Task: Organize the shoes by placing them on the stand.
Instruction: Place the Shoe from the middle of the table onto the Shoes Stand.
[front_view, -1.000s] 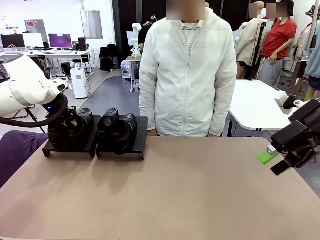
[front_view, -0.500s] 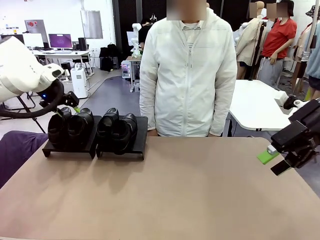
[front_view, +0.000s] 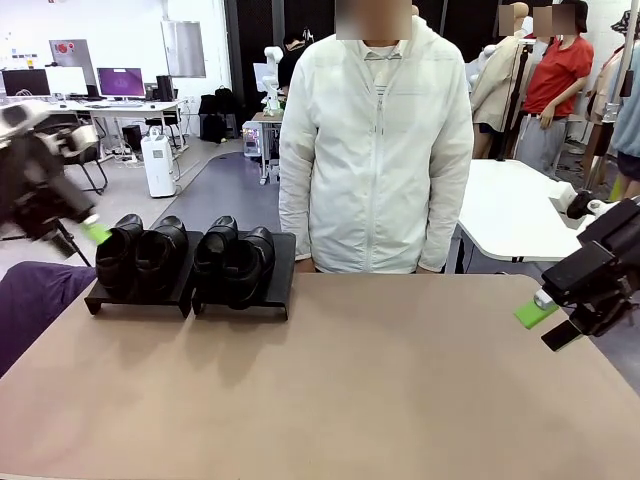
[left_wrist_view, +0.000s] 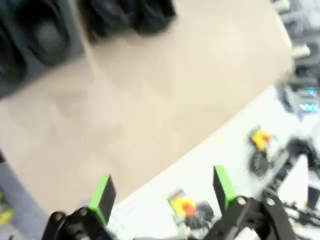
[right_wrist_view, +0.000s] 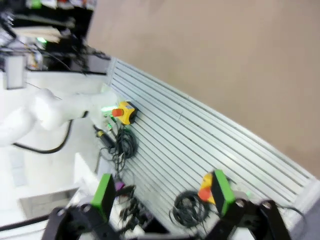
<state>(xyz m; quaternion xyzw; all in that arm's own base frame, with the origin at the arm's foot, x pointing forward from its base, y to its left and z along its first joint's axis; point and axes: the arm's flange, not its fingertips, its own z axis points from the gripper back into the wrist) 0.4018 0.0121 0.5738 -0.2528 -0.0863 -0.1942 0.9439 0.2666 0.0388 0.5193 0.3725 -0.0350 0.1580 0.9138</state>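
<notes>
Shoes: four black shiny shoes (front_view: 186, 255) stand in a row at the far left of the surface (front_view: 330, 390), two on each platform, toes toward the far side; the left wrist view shows them blurred along its top edge.
Stand: two low black platforms (front_view: 240, 300) set side by side and touching, the left one carrying the left pair, the right one the right pair.
Left tool: the left tool (front_view: 88, 232) is blurred, just left of the leftmost shoe and off the surface's far left corner, apart from the shoes; in its own wrist view the left tool (left_wrist_view: 162, 192) has its green pads spread wide with nothing between them (open and empty).
Right tool: the right tool (front_view: 548, 322) hangs at the right edge of the surface, well apart from the shoes; its wrist view shows the right tool (right_wrist_view: 162, 192) with the pads wide apart and nothing held, looking down past the surface's edge at a ribbed white panel with cables.
Person: stands at the far side behind the surface in a white zipped jacket (front_view: 375, 150), just right of the stand (hands are hidden).
</notes>
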